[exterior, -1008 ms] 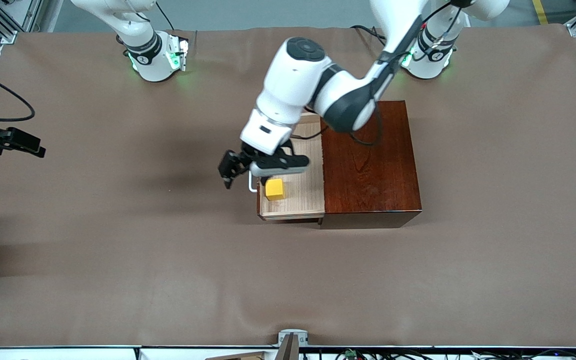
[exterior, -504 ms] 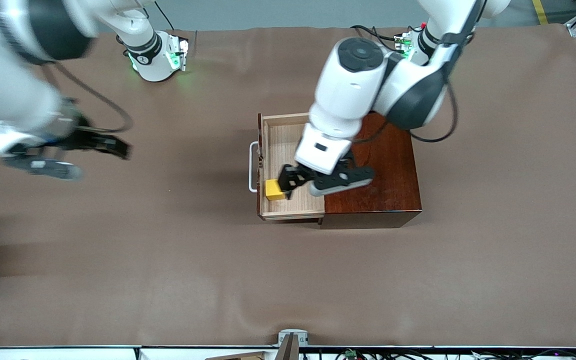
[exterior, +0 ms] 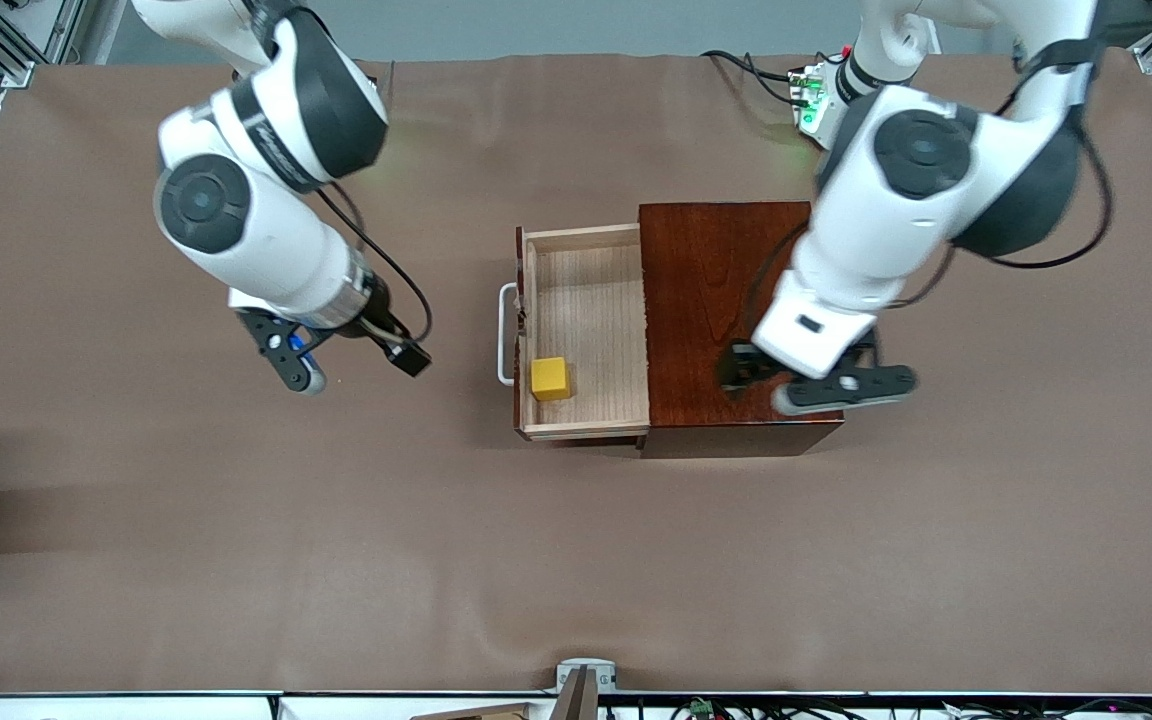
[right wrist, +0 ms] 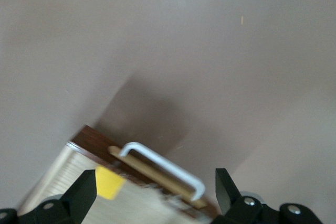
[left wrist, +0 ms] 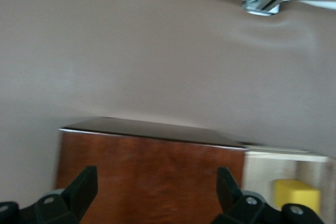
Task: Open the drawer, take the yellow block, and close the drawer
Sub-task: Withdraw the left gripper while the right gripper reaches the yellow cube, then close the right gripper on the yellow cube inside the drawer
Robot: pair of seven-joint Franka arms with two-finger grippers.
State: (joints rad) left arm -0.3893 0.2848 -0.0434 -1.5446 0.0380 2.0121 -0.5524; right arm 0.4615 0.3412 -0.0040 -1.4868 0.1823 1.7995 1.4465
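Observation:
The drawer point(exterior: 586, 300) stands pulled out of the dark reddish-brown box point(exterior: 726, 300), its white handle point(exterior: 505, 335) toward the right arm's end. The yellow block point(exterior: 550, 378) lies in the drawer's corner nearest the front camera, beside the handle. My left gripper point(exterior: 741, 372) hangs open and empty over the box top; the left wrist view shows my left gripper point(left wrist: 156, 190) above the box point(left wrist: 152, 166), with the block point(left wrist: 296, 195) off to one side. My right gripper point(exterior: 291, 365) is open and empty over bare table, short of the handle. The right wrist view shows my right gripper point(right wrist: 155, 192), the handle point(right wrist: 163, 166) and the block point(right wrist: 109, 182).
The brown table cloth point(exterior: 576, 560) spreads wide around the box. A metal bracket point(exterior: 584, 675) sits at the table edge nearest the front camera.
My left gripper has moved off the drawer handle, across the open drawer, to over the box top. My right arm has swung in toward the drawer. The block and drawer have not moved.

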